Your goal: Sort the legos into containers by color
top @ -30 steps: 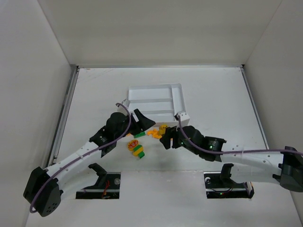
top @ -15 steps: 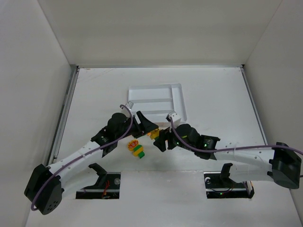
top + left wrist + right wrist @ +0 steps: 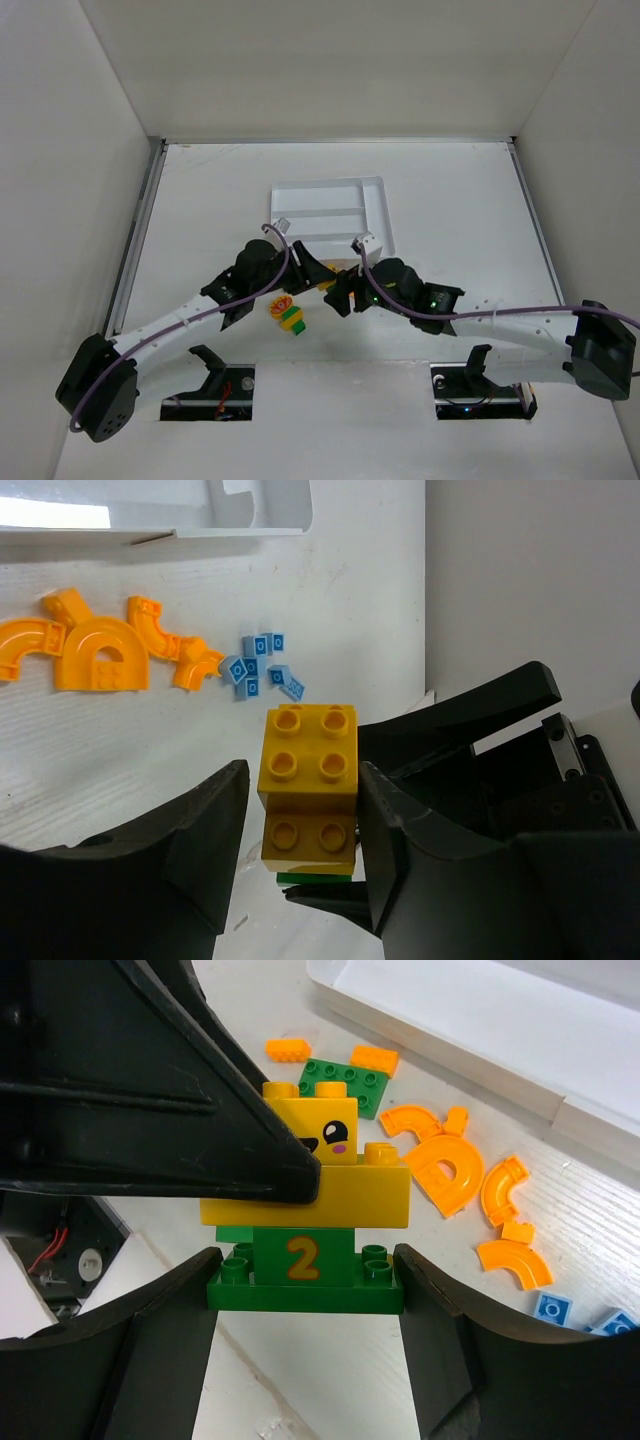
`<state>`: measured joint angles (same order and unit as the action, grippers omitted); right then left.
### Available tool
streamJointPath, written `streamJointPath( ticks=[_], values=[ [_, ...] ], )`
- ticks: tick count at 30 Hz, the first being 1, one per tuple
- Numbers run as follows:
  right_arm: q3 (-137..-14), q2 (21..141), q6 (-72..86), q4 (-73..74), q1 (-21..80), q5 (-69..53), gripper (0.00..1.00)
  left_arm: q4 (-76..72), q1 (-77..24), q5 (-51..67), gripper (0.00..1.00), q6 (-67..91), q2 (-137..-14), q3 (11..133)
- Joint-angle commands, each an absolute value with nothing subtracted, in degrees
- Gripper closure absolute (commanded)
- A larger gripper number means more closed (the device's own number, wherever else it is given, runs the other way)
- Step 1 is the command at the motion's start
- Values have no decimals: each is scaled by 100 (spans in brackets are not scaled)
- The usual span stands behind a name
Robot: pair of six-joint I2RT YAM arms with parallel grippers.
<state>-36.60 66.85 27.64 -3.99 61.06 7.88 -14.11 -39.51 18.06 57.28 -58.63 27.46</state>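
The yellow brick point(image 3: 308, 755) with the printed face sits pressed onto a green brick point(image 3: 305, 1270) marked 2. The pair is between my 2 pincers, just in front of the near wall of the white tray point(image 3: 375, 215). Orange curved pieces point(image 3: 445, 1165) and pale blue tiles point(image 3: 260, 670) lie loose on the table point(image 3: 450, 200) close by. I judge both bricks light, rigid and glossy, so the flat side walls are the place to hold, not the studs. The stud joint will probably resist a straight pull and give more easily to a tilt. My right pincer point(image 3: 308, 1260) grasps the green brick, 1 finger against each end. My left pincer point(image 3: 303, 780) brackets the yellow brick, 1 finger touching it and the other just beside it. I cannot tell whether it is clamped yet, but the stack is held clear of the table.
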Motion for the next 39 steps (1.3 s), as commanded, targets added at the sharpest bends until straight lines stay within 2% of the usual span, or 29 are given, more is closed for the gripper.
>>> streamJointPath(
  ticks=[1, 8, 12, 23, 39],
  values=[
    [-3832, 6653, 2663, -765, 6025, 721, 45, -1801, -4012, 1925, 59, 5722, -5915, 2760],
    [-3867, 6759, 2637, -765, 5963, 694, 44, -1890, -4091, 1890, 76, 5757, -5942, 2698],
    [-3850, 6776, 2654, -782, 5954, 694, 40, -1890, -4003, 1881, 83, 5792, -5845, 2637],
    [-3586, 6627, 2821, -791, 5963, 686, 42, -1819, -3722, 1749, 88, 5713, -5678, 2566],
    [-3164, 6372, 3059, -773, 6025, 642, 42, -1661, -2861, 1969, 90, 5537, -5397, 2487]
  ],
)
